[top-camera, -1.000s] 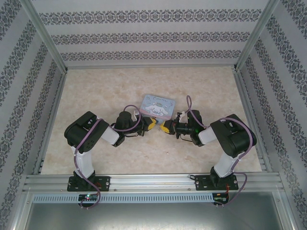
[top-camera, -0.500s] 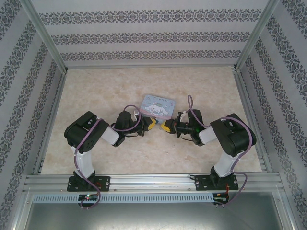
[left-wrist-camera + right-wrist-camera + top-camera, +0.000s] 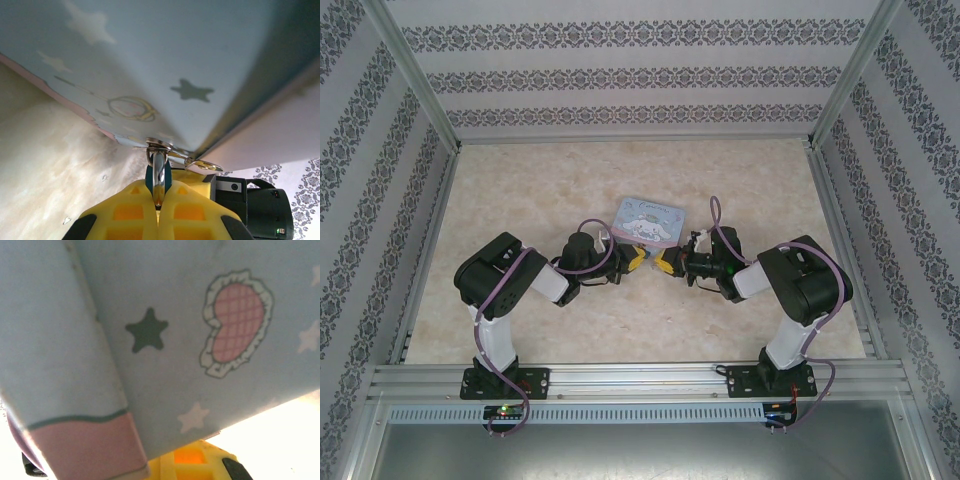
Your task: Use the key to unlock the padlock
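DONE: padlock (image 3: 159,174) is held by the closed left claw (image 3: 158,194) at the tin (image 3: 175,60) edge | right claw (image 3: 666,266) closed, load cannot be told | LEFT: key insertion and turning judged outstanding

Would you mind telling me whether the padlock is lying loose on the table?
No, the padlock sits pinched in the shut left pincer, its shackle up at the edge of the tin.
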